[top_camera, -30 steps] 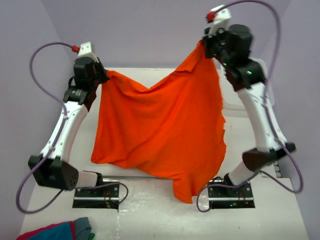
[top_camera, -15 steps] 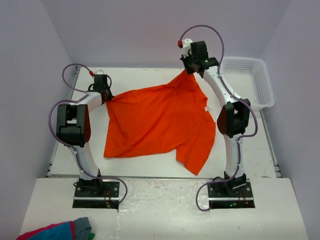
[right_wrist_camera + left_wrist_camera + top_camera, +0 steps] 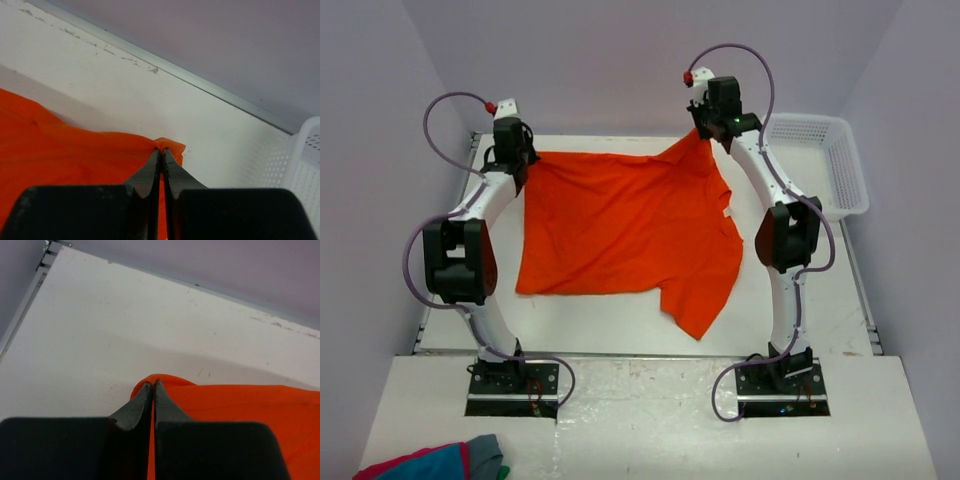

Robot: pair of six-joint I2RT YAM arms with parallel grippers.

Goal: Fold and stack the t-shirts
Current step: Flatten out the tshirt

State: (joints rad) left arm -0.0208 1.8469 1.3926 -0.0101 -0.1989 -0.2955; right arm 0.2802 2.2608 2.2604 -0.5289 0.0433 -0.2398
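Observation:
An orange t-shirt [image 3: 620, 225] lies spread across the white table [image 3: 820, 290], its far edge lifted at both corners. My left gripper [image 3: 525, 160] is shut on the shirt's far left corner [image 3: 165, 382]; the fingertips [image 3: 152, 386] pinch the cloth well above the table. My right gripper [image 3: 703, 135] is shut on the far right corner [image 3: 172, 147], held slightly higher, so the cloth rises to a peak there. One sleeve [image 3: 700, 305] hangs toward the near edge at the right.
A white plastic basket [image 3: 820, 165] stands at the table's far right, its wall also in the right wrist view [image 3: 300, 165]. A red, blue and grey cloth bundle [image 3: 435, 462] lies at the near left, off the table. Purple walls close in on three sides.
Both arms have swung from high above down and away to the table's far edge. The shirt, first hanging in the air, now lies partly on the table, its far edge still held up.

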